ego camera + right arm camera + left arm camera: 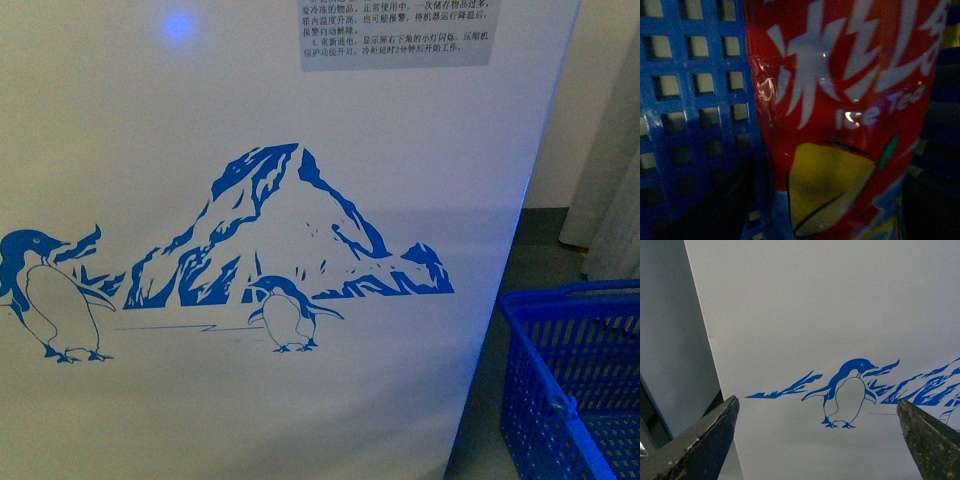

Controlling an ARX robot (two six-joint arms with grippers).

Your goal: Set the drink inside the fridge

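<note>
The front view looks straight at the fridge (300,110) wall from close by, with the blue mesh basket (565,390) at its right edge. The left wrist view, also close, faces the same wall and shares the large penguin (55,300). The right wrist view nearly touches the drink (840,85), with the basket's mesh behind it.

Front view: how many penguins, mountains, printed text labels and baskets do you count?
Blue penguin decals: 2
Blue mountain decal: 1
Grey printed text label: 1
Blue plastic mesh basket: 1
Total: 5
</note>
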